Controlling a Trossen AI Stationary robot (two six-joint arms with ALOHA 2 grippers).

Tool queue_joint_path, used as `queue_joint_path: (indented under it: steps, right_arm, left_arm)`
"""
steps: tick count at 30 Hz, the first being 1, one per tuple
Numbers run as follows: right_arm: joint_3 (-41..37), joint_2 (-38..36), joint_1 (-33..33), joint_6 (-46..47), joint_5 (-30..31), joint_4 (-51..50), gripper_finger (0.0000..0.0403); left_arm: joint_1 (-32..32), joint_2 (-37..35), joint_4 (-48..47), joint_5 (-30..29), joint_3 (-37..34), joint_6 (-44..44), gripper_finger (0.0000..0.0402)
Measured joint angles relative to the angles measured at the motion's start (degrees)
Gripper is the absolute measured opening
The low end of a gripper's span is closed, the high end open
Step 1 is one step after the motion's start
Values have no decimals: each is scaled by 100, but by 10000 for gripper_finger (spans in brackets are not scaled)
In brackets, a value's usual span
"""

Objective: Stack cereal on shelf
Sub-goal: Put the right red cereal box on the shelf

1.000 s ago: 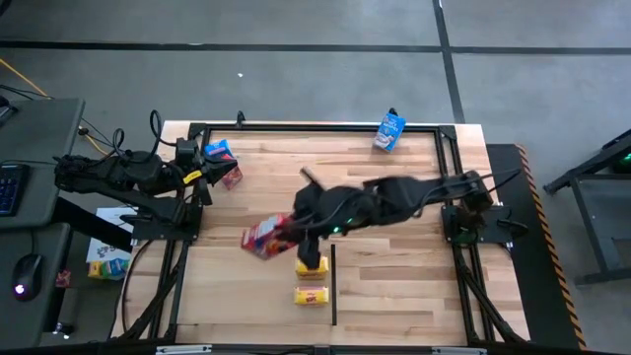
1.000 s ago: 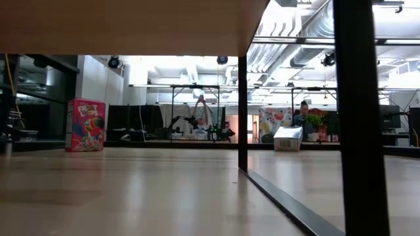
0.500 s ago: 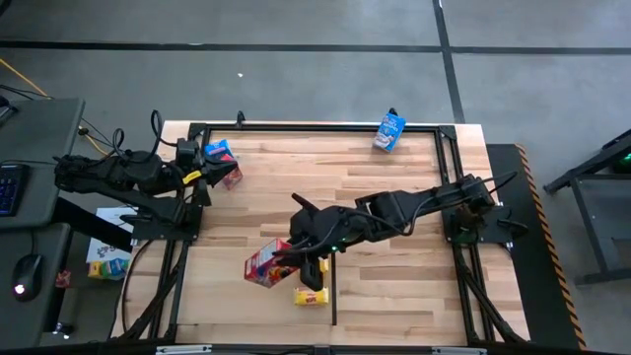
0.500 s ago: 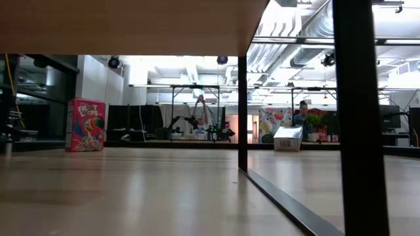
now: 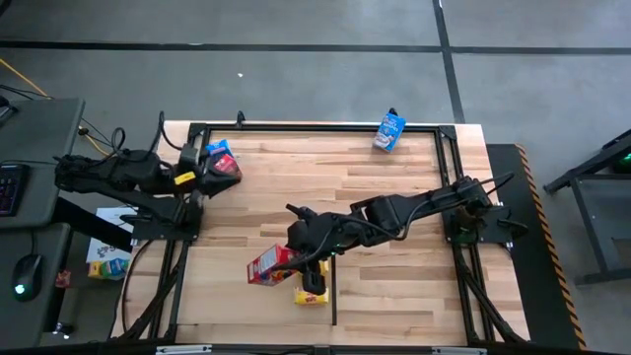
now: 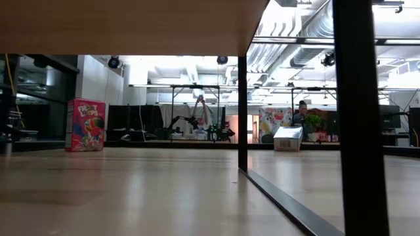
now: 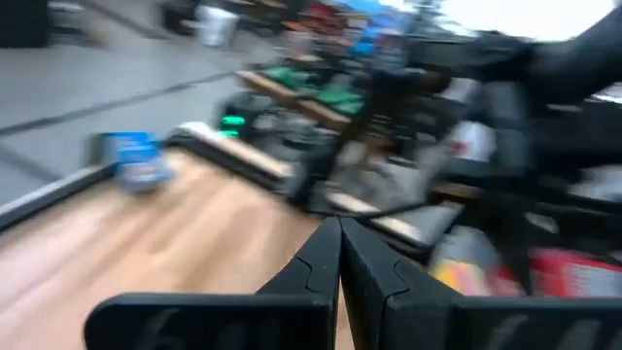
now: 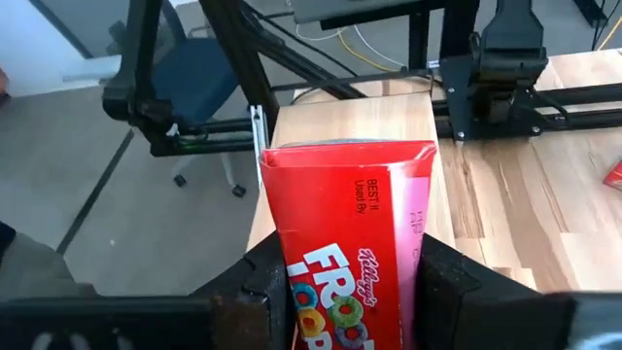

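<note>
My right gripper (image 5: 296, 259) (image 8: 352, 292) is shut on a red cereal carton (image 5: 270, 264) above the near middle of the table. A yellow carton (image 5: 311, 295) lies flat just nearer; another is mostly hidden under the gripper. My left gripper (image 5: 209, 174) (image 7: 340, 255) is shut on nothing and hangs at the far left, above a blue carton (image 5: 219, 151) and a red one (image 5: 231, 170). That red carton (image 6: 85, 124) stands upright on the table. Another blue carton (image 5: 389, 130) lies at the far edge. My right gripper pinches the red carton between its two fingers, one on each broad face, at the end nearest the wrist. The fingers come slanting down from the table's right side and lie along the carton. The carton points away from the gripper, a printed narrow side up, clear of the table.
A thin black upright (image 6: 242, 111) and a thick black post (image 6: 354, 118) stand on the table under a wooden board (image 6: 125, 26). A black rail (image 5: 333, 286) runs along the table toward the near edge, beside the yellow carton. Black frame bars edge the table.
My right gripper has moved down and toward the table's near edge, rolling a little, and the red carton has gone with it, still clear of the table. My left gripper has swung a little at its wrist, staying shut and in place.
</note>
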Motion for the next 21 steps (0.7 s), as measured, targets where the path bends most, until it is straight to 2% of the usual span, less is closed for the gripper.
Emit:
queue_joint_path:
  steps: [4,10,14,21]
  right_arm:
    - [0,-11,0,-55,1,-3,129]
    - [0,-11,-7,-202,46,-95,129]
    - [0,-13,-7,-134,46,-99,129]
    - [0,-13,-31,2,64,-97,129]
  left_arm:
    - [-2,0,624,677,0,97,0]
    - [-2,0,1182,571,16,277,16]
    - [0,90,1190,488,146,528,62]
    - [0,587,1187,894,539,899,186]
